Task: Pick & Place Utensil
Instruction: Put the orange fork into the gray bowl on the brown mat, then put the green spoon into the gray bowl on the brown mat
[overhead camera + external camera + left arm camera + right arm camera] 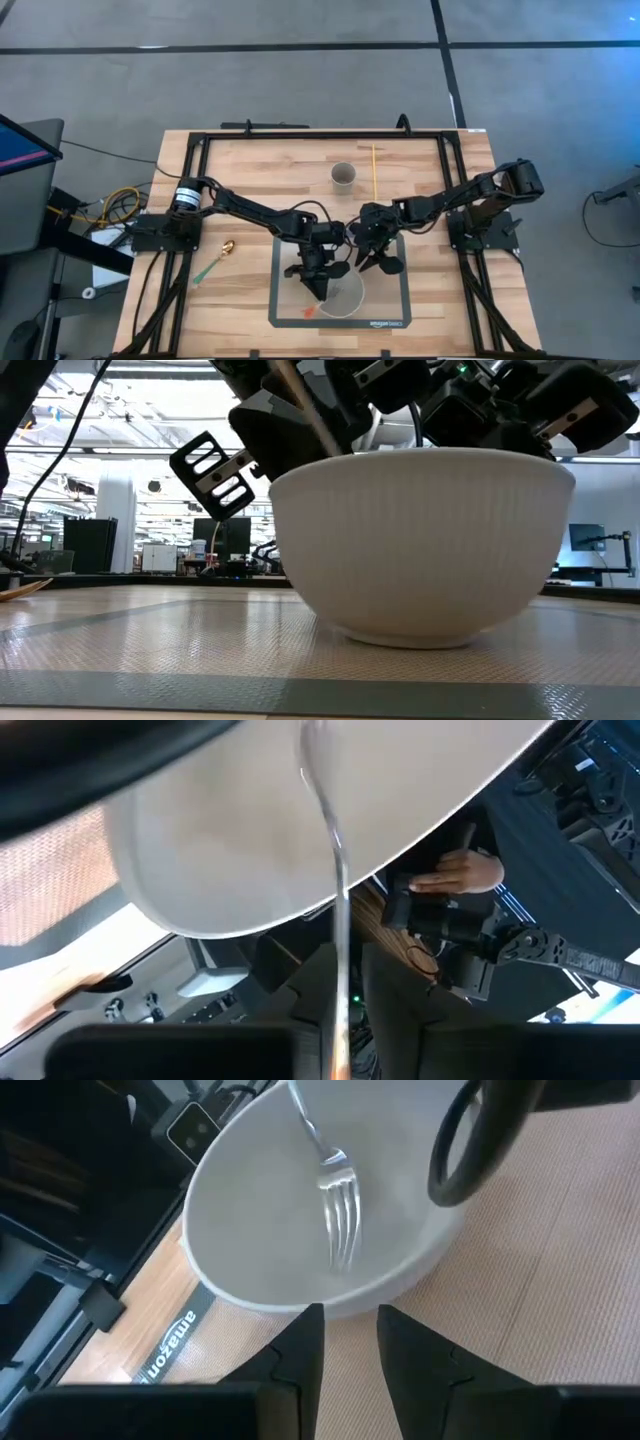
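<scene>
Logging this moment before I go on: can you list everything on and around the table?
Bowl: one, white, on the mat at the table's near edge.
Fork: one, silver, tines down inside the bowl, handle held from above.
Mat: one, grey, dark border, under the bowl.
Cup: one, pale, far middle of the table.
Stick: one, yellow, thin, beside the cup.
Spoon: one, gold bowl with green handle, left of the mat.
Table: one, light wood, black frame.
Left gripper: over the bowl, holding the fork.
Right gripper: at the bowl's rim, fingers apart.
</scene>
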Controlling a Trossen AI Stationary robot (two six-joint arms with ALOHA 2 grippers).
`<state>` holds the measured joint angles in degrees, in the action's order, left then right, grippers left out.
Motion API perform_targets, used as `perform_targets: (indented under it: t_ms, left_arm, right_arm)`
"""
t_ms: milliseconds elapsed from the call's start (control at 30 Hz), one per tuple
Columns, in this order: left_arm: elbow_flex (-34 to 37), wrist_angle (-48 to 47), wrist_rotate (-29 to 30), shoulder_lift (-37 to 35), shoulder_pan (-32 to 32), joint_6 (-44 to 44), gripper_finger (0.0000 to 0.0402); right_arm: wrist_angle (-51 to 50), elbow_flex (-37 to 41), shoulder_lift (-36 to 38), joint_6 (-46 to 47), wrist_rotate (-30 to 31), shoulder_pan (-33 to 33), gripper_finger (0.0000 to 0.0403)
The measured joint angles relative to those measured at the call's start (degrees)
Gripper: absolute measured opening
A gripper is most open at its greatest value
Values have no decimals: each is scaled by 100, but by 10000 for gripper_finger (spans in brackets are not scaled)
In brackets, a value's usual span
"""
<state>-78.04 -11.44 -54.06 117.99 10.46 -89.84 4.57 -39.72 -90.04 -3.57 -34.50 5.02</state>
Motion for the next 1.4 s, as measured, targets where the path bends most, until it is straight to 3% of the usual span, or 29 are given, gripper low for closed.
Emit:
perform_targets:
  t_ms: [633,867,1133,1300,1400]
  left_arm:
    - [0,160,66,0,-2,0,72]
    - [11,311,29,-248,-98,1168,65]
    - [4,230,1697,-1720,-55,3120,49]
    - [-2,-771,3299,-2917,382,4696,48]
    - [-2,-1840,4677,-3577,838,5192,51]
  right_arm:
    - [16,0,0,2,-2,-12,91]
    - [-8,0,95,238,-19,-262,91]
    - [-38,3,589,561,36,-582,91]
    - [117,2,862,552,443,-487,91]
    - [190,4,970,471,643,-396,91]
